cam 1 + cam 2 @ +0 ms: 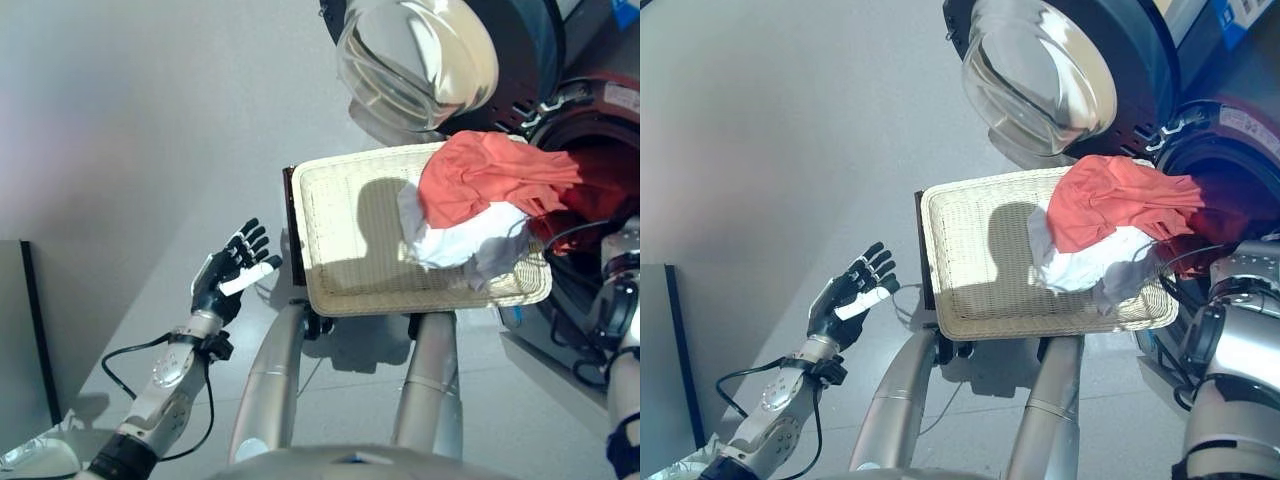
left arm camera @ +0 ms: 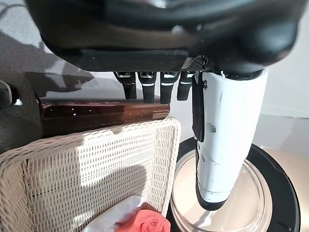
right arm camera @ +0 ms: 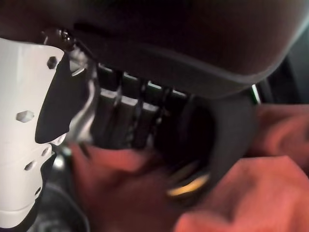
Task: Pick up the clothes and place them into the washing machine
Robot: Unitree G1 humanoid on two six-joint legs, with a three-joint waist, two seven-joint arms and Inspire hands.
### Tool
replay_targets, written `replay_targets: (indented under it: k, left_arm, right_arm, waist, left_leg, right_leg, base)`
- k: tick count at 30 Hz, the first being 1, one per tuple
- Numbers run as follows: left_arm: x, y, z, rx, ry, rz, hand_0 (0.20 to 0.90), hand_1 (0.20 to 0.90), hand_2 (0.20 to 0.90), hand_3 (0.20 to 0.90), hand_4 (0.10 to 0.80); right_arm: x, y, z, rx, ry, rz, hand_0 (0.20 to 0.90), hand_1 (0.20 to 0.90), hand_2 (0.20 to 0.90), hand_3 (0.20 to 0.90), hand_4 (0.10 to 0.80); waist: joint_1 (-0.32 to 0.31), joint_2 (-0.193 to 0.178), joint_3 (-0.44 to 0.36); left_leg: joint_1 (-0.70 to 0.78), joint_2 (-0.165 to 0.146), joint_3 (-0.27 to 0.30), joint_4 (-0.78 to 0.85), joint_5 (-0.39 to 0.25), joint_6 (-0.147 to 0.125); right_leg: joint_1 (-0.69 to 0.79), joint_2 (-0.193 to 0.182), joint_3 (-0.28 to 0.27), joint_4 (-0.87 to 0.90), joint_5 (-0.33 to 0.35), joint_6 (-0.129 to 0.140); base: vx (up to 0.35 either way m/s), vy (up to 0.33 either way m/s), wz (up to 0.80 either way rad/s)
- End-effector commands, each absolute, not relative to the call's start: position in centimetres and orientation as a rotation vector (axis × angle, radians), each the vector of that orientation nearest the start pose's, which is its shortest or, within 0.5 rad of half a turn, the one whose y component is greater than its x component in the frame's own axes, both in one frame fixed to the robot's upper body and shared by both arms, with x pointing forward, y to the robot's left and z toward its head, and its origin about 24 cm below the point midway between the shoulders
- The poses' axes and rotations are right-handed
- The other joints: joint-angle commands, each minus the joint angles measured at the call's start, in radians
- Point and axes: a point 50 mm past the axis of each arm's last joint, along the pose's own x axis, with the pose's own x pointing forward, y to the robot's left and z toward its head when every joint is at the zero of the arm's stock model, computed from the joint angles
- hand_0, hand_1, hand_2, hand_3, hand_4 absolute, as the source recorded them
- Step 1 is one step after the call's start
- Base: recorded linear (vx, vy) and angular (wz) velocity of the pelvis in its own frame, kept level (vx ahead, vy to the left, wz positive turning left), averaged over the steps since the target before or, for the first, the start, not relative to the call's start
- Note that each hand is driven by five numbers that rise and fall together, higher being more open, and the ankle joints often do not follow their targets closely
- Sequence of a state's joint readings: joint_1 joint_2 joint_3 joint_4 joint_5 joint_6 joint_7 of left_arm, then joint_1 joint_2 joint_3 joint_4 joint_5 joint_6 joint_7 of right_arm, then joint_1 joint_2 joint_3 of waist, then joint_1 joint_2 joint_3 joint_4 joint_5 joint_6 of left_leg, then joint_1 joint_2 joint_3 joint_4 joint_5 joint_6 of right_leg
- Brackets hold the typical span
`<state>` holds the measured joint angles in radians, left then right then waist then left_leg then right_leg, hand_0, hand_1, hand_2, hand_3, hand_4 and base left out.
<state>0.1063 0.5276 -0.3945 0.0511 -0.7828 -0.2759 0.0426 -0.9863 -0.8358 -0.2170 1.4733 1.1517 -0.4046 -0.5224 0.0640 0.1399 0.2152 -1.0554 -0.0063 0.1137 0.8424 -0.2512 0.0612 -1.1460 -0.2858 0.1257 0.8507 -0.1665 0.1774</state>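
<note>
A wicker basket (image 1: 335, 215) rests in front of me, holding a white cloth (image 1: 452, 243) with a red cloth (image 1: 478, 172) on top, both at its right end. The red cloth stretches off the basket into the drum (image 1: 600, 165) of the washing machine on the right. My right hand (image 3: 120, 113) is inside the drum, its fingers curled on the red cloth (image 3: 270, 193); the eye views hide it. Left of the basket my left hand (image 1: 232, 268) is held up open and holds nothing.
The washer's round glass door (image 1: 418, 58) stands swung open above the basket's far edge. A dark-edged grey panel (image 1: 18, 330) stands at the far left. Grey floor lies to the left of the basket.
</note>
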Motion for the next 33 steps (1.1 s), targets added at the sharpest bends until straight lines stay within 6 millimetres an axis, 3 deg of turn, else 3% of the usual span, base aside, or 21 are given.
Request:
replay_targets:
  k: [1,6,8,9,10,11,12,14,18,19,22,24,25,28,33]
  left_arm:
    - [21.7,20.3,4.3,-0.268,-0.073,-0.127,0.900,0.900,0.900,0.900,0.800]
    - [21.4,20.8,4.0,-0.250,-0.075,-0.095,0.900,0.900,0.900,0.900,0.800]
    - [21.4,21.1,3.9,-0.240,-0.079,-0.068,0.900,0.900,0.900,0.900,0.800]
    - [21.4,21.1,3.9,-0.239,-0.079,-0.067,0.900,0.900,0.900,0.900,0.800]
    - [21.3,21.4,3.7,-0.235,-0.085,-0.038,0.900,0.900,0.900,0.900,0.800]
    - [21.3,21.4,3.7,-0.235,-0.085,-0.038,0.900,0.900,0.900,0.900,0.800]
    - [21.2,21.7,3.7,-0.225,-0.096,-0.010,0.900,0.900,0.900,0.900,0.800]
    - [21.1,21.9,3.7,-0.220,-0.105,0.012,0.900,0.900,0.900,0.900,0.800]
    - [21.3,22.2,4.0,-0.210,-0.130,0.034,0.900,0.900,0.900,0.900,0.800]
    - [21.4,22.2,4.3,-0.202,-0.150,0.030,0.900,0.900,0.900,0.900,0.800]
    - [21.6,22.3,5.1,-0.190,-0.174,0.015,0.900,0.900,0.900,0.900,0.800]
    - [21.6,22.4,5.2,-0.188,-0.178,0.014,0.900,0.900,0.900,0.900,0.800]
    - [21.5,22.2,5.3,-0.193,-0.172,-0.006,0.900,0.900,0.900,0.900,0.800]
    - [21.5,22.2,5.3,-0.194,-0.161,-0.018,0.900,0.900,0.900,0.900,0.800]
    - [21.4,22.1,5.4,-0.186,-0.159,-0.040,0.900,0.900,0.900,0.900,0.800]
  right_arm:
    - [29.3,-43.1,18.0,0.458,-0.320,-1.259,0.900,0.900,0.900,0.900,0.800]
    - [33.5,-36.7,15.5,0.037,-0.234,-0.976,0.900,0.900,0.900,0.900,0.800]
    - [34.3,-34.2,14.5,-0.067,-0.230,-0.902,0.900,0.900,0.900,0.900,0.800]
    - [34.3,-34.1,14.5,-0.069,-0.229,-0.902,0.900,0.900,0.900,0.900,0.800]
    - [34.9,-31.8,13.8,-0.179,-0.237,-0.835,0.900,0.900,0.900,0.900,0.800]
    - [34.9,-31.8,13.8,-0.180,-0.236,-0.835,0.900,0.900,0.900,0.900,0.800]
    - [35.2,-29.7,13.1,-0.286,-0.243,-0.764,0.900,0.900,0.900,0.900,0.800]
    - [35.2,-28.6,12.0,-0.430,-0.213,-0.727,0.900,0.900,0.900,0.900,0.800]
    - [35.4,-28.2,11.1,-0.735,-0.168,-0.691,0.900,0.900,0.900,0.900,0.800]
    - [35.4,-28.6,10.5,-0.913,-0.115,-0.677,0.900,0.900,0.900,0.900,0.800]
    - [35.5,-29.6,9.7,-1.120,0.014,-0.649,0.900,0.900,0.900,0.900,0.800]
    - [35.7,-29.7,9.8,-1.140,0.029,-0.653,0.900,0.900,0.900,0.900,0.800]
    - [35.3,-30.7,8.9,-1.249,0.139,-0.636,0.900,0.900,0.900,0.900,0.800]
    - [35.2,-31.7,9.3,-1.329,0.199,-0.631,0.900,0.900,0.900,0.900,0.800]
    - [35.1,-32.3,9.3,-1.369,0.261,-0.597,0.900,0.900,0.900,0.900,0.800]
  waist:
    - [-0.007,-0.010,-0.014]
    - [-0.017,-0.037,0.005]
    - [-0.022,-0.047,0.006]
    - [-0.023,-0.047,0.006]
    - [-0.025,-0.054,0.008]
    - [-0.025,-0.054,0.008]
    - [-0.026,-0.060,0.009]
    - [-0.024,-0.066,0.008]
    - [-0.018,-0.068,0.005]
    - [-0.010,-0.070,0.002]
    - [0.003,-0.072,-0.003]
    - [0.004,-0.073,-0.003]
    - [0.010,-0.074,-0.003]
    - [0.016,-0.073,-0.003]
    - [0.026,-0.072,-0.001]
  left_leg:
    - [0.061,0.076,-0.100,-0.109,0.031,-0.125]
    - [0.070,0.078,-0.100,-0.115,0.037,-0.119]
    - [0.075,0.076,-0.101,-0.122,0.038,-0.116]
    - [0.076,0.076,-0.101,-0.123,0.038,-0.116]
    - [0.078,0.073,-0.103,-0.124,0.039,-0.114]
    - [0.079,0.073,-0.103,-0.124,0.039,-0.114]
    - [0.079,0.072,-0.104,-0.123,0.039,-0.112]
    - [0.077,0.069,-0.106,-0.119,0.038,-0.109]
    - [0.073,0.064,-0.112,-0.116,0.038,-0.107]
    - [0.070,0.061,-0.114,-0.113,0.039,-0.107]
    - [0.068,0.058,-0.116,-0.117,0.043,-0.108]
    - [0.068,0.059,-0.115,-0.117,0.044,-0.109]
    - [0.069,0.057,-0.114,-0.121,0.047,-0.111]
    - [0.067,0.057,-0.113,-0.125,0.053,-0.114]
    - [0.069,0.060,-0.114,-0.132,0.060,-0.117]
  right_leg:
    - [0.078,0.009,-0.015,-0.027,-0.045,-0.059]
    - [0.104,0.016,-0.022,-0.054,-0.021,-0.056]
    - [0.113,0.017,-0.024,-0.066,-0.013,-0.054]
    - [0.114,0.016,-0.024,-0.067,-0.012,-0.054]
    - [0.121,0.014,-0.028,-0.073,-0.006,-0.052]
    - [0.121,0.014,-0.028,-0.073,-0.006,-0.052]
    - [0.130,0.011,-0.031,-0.080,-0.002,-0.050]
    - [0.136,0.008,-0.034,-0.083,-0.002,-0.049]
    - [0.135,0.001,-0.039,-0.082,-0.002,-0.047]
    - [0.132,-0.003,-0.040,-0.077,-0.003,-0.046]
    - [0.133,-0.006,-0.043,-0.077,-0.003,-0.046]
    - [0.133,-0.006,-0.044,-0.076,-0.003,-0.047]
    - [0.134,-0.006,-0.045,-0.078,-0.003,-0.048]
    - [0.131,-0.005,-0.043,-0.077,-0.001,-0.050]
    - [0.128,-0.004,-0.046,-0.078,0.003,-0.053]
  base:
    - [-0.026,0.030,-0.01]
    - [-0.022,0.037,-0.06]
    - [-0.011,0.029,-0.11]
    - [-0.014,0.037,-0.07]
    - [0.000,0.000,0.00]
    - [-0.016,0.047,0.02]
    - [-0.012,0.032,0.01]
    - [-0.007,0.019,0.00]
    - [-0.006,0.006,0.02]
    - [0.000,0.000,0.00]
    - [0.000,0.000,0.00]
    - [0.000,0.000,0.00]
    - [0.000,0.000,0.00]
    - [0.000,0.000,0.00]
    - [-0.014,-0.014,0.02]
